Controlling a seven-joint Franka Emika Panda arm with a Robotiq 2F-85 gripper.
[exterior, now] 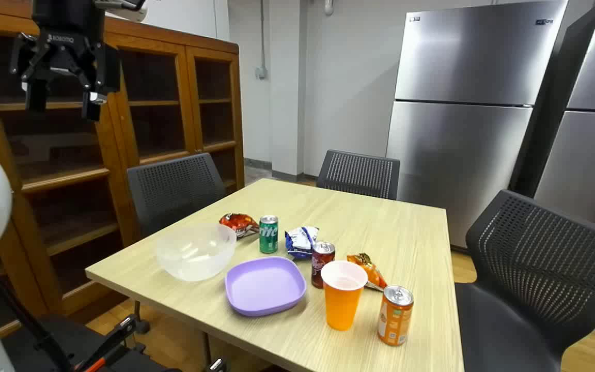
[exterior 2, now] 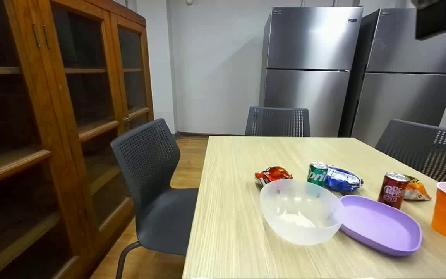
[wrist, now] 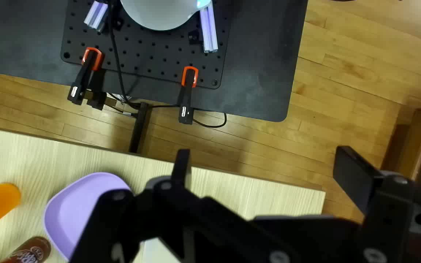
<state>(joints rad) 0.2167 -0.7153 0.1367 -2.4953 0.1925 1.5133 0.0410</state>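
Pale walls (exterior: 354, 77) and a plank floor (wrist: 342, 73) frame a light, wood-grained tabletop (exterior: 390, 222). By a clock set at its middle in an exterior view, a brown wooden cabinet (exterior: 121, 134) rises toward ten, a steel refrigerator (exterior: 465, 155) stands at two, and dark mesh-backed chairs (exterior: 176, 191) sit at ten, one and three. High at ten o'clock, in front of the cabinet, hangs the claw (exterior: 64, 103), its two fingers (exterior: 91, 108) spread wide apart. Nearest it, lower down, is a translucent bowl (exterior: 194, 258) at nine o'clock on the tabletop; a purple plate (exterior: 265, 287) lies close by, and whether they touch I cannot tell. With the plate as the clock's centre, a red bag (exterior: 238, 223) lies at eleven, a green Sprite can (exterior: 268, 236) stands upright at twelve, a blue-and-white bag (exterior: 300, 242) lies at one, a Dr Pepper can (exterior: 322, 266) stands at two, and an orange cup (exterior: 343, 306) stands at three. An orange can (exterior: 395, 318) stands just beyond the cup, toward four. In the wrist view, a dark stand (wrist: 261, 76) sits at twelve, apart from the tabletop.
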